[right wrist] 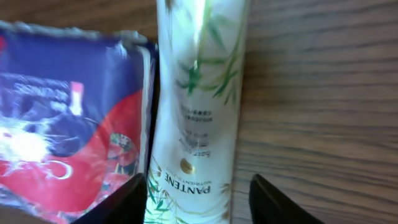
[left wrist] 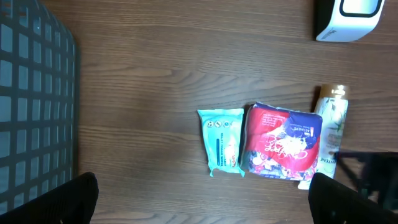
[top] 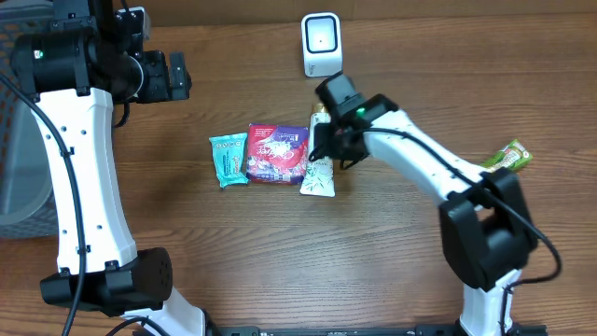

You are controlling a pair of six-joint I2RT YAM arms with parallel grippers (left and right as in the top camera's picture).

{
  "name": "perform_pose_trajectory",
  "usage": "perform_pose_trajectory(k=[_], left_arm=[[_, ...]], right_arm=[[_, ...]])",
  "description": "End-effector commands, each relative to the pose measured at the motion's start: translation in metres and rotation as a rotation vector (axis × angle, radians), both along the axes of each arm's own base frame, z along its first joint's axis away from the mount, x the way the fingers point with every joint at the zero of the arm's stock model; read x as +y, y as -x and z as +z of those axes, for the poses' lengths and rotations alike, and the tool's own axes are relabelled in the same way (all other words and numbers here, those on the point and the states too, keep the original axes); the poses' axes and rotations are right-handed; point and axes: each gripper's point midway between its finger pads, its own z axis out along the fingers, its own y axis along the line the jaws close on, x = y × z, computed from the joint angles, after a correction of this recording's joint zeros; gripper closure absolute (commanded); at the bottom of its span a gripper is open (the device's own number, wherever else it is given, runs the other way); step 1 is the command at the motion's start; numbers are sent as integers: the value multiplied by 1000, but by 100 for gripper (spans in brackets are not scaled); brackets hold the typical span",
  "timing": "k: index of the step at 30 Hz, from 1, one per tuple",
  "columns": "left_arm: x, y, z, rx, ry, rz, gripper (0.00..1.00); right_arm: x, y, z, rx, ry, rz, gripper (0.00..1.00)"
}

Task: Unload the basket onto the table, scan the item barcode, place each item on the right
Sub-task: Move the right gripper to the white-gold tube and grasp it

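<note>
Brown wooden table (top: 392,266) bears a white, glossy Pantene tube (right wrist: 199,93), likely light, squashy and slippery, best pinched mid-body, where the half-open right pincer (right wrist: 200,200) straddles it.

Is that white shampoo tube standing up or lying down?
Lying down: the Pantene tube rests flat on the table, its printed side up, alongside the red packet.

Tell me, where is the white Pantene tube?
The tube lies mid-table overhead, just right of the red packet, near the white scanner, with the right hand straddling it.
</note>
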Motion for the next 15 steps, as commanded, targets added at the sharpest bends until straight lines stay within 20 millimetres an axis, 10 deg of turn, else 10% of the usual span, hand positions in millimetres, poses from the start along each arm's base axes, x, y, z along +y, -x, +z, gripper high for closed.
perform_pose_trajectory(k=[1, 15], left_arm=[[0, -2, -1, 2, 3, 5, 1], [0, -2, -1, 2, 3, 5, 0]], right_arm=[[9, 12, -23, 39, 37, 6, 52], [7, 16, -52, 17, 162, -29, 60]])
